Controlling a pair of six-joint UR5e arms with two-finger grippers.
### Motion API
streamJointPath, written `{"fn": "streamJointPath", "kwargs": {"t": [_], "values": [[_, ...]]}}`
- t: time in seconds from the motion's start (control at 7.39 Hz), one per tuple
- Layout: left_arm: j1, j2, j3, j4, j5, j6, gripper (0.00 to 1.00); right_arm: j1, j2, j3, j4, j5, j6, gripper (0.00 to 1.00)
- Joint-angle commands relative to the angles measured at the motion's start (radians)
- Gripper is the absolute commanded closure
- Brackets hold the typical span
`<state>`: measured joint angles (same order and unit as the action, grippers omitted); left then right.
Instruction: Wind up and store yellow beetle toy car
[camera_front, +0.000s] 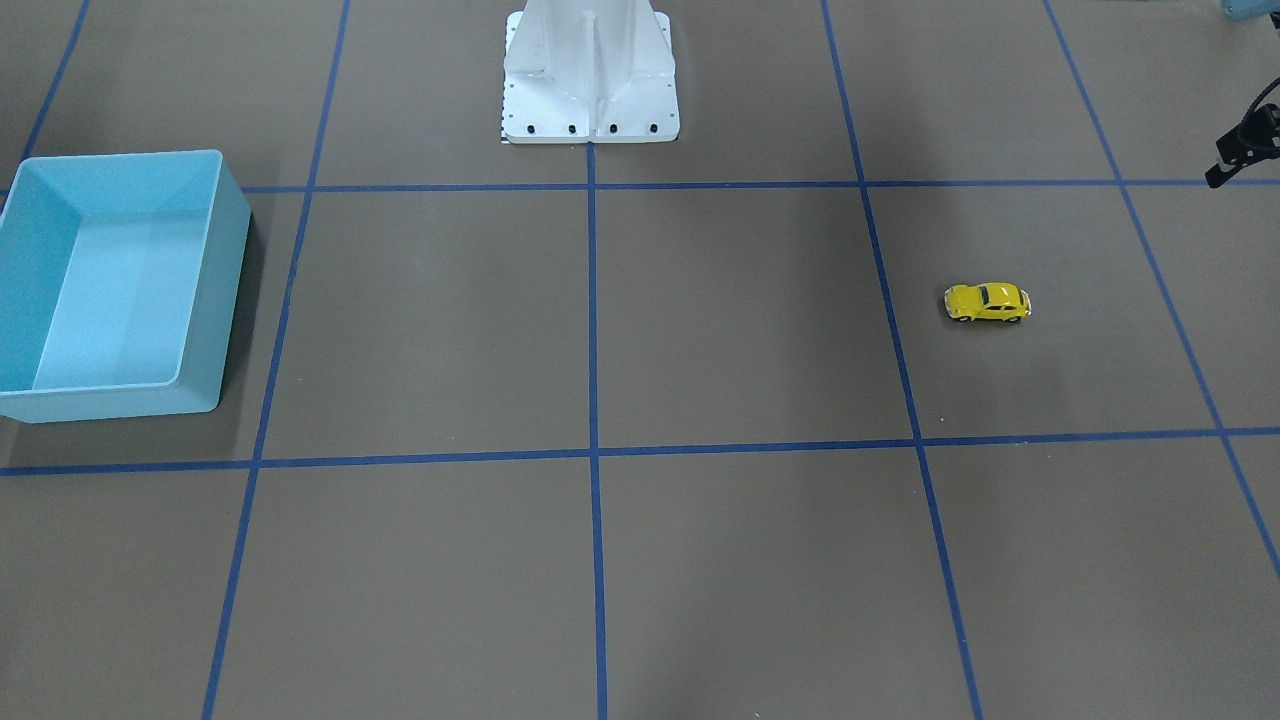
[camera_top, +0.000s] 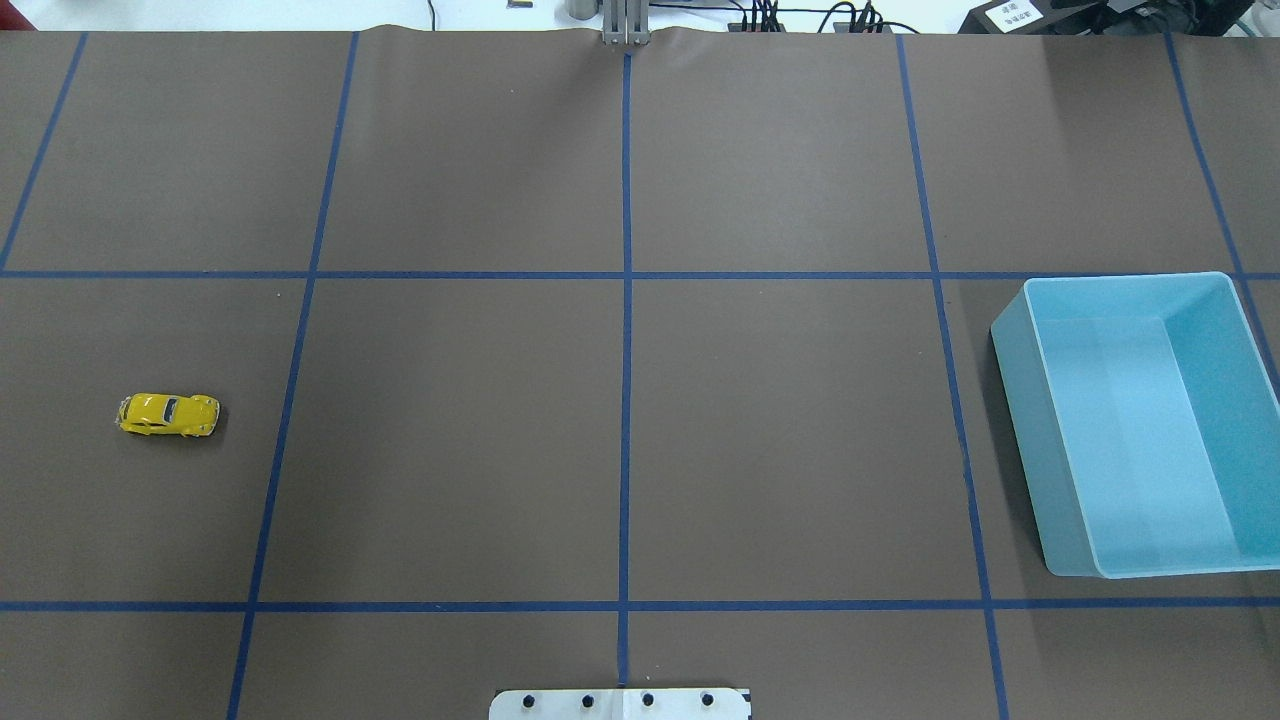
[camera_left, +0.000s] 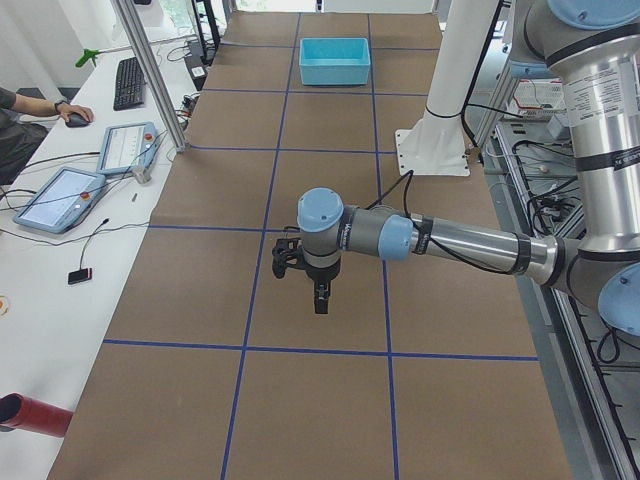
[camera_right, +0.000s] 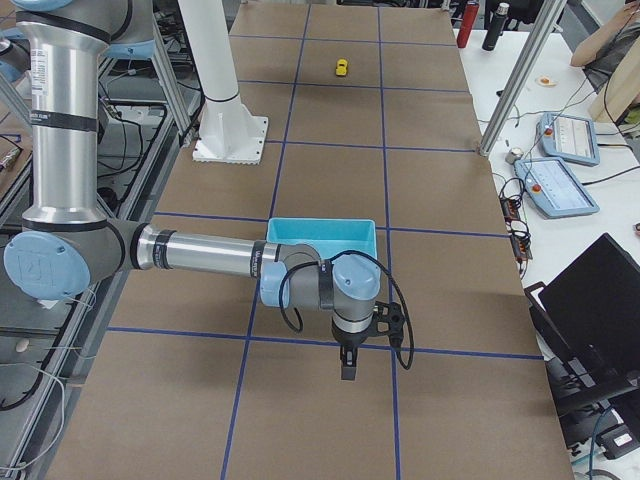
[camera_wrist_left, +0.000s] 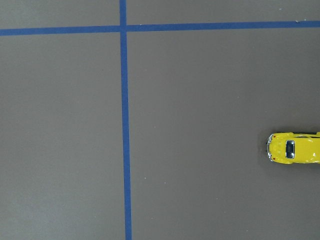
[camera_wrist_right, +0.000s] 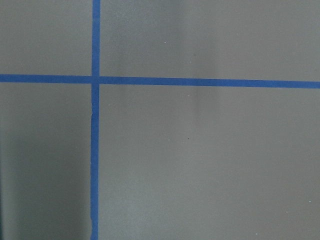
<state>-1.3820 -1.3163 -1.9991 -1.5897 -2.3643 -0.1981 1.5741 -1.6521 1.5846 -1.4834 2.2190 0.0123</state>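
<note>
The yellow beetle toy car (camera_front: 987, 302) stands on its wheels on the brown mat, on the robot's left side (camera_top: 168, 415). It is small and far off in the exterior right view (camera_right: 342, 67) and at the right edge of the left wrist view (camera_wrist_left: 295, 148). The light blue bin (camera_front: 215, 300) is open and empty on the robot's right side (camera_top: 1012, 335). My left gripper (camera_left: 312, 290) hangs above the mat near the car, which it hides in that view. My right gripper (camera_right: 348, 365) hangs just past the bin (camera_right: 320, 228). I cannot tell whether either is open or shut.
The white robot pedestal (camera_front: 590, 90) stands at the table's middle back edge. Blue tape lines (camera_top: 626, 300) divide the mat into squares. Control tablets (camera_left: 60, 195) and a keyboard lie on the side desk, and a red cylinder (camera_left: 30, 415) lies at its near end.
</note>
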Motion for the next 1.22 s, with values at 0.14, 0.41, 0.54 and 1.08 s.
{"fn": "streamJointPath", "kwargs": {"t": [0.14,0.41,0.54,1.08], "values": [[0.131,-0.003,-0.079,-0.09,-0.013,0.0,0.0,0.0,0.0,0.0,0.0,0.001,0.0,0.01],[0.3,-0.004,-0.128,-0.25,-0.01,0.0,0.0,0.0,-0.002,0.002,0.0,0.001,0.0,0.01],[0.37,-0.004,-0.132,-0.3,-0.006,0.0,0.0,0.001,0.0,0.002,0.0,0.001,0.0,0.01],[0.596,-0.075,-0.144,-0.339,0.161,0.436,0.0,0.0,0.0,0.002,0.0,0.001,0.0,0.01]]}}
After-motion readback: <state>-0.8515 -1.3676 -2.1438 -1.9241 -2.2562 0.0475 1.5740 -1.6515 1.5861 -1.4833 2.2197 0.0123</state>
